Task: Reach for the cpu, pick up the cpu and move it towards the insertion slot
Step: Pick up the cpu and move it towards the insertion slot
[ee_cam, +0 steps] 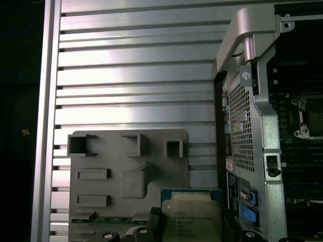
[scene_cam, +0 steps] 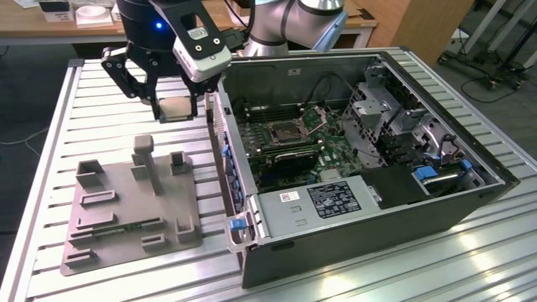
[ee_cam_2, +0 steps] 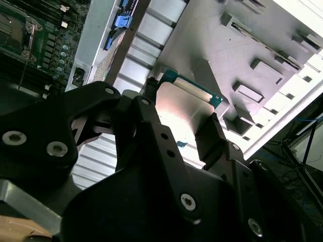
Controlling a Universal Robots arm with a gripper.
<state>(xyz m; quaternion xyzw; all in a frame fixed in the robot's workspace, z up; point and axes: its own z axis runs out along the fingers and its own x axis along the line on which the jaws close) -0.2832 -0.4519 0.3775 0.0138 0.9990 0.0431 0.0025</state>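
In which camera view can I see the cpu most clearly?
The first wrist view: the cpu faces the camera, its silvery top and green edge plain. The second wrist view shows it aslant between the gripper's jaws. The exterior view shows it small, held above the table.

Ribbed aluminium table (scene_cam: 100,107) caught bright glare; wooden desk (scene_cam: 50,28) stood behind; dark floor (scene_cam: 21,94) alongside.

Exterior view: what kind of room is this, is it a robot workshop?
Probably a robotics lab or workshop: a gripper holds a cpu above a slatted metal table, beside an opened computer case.
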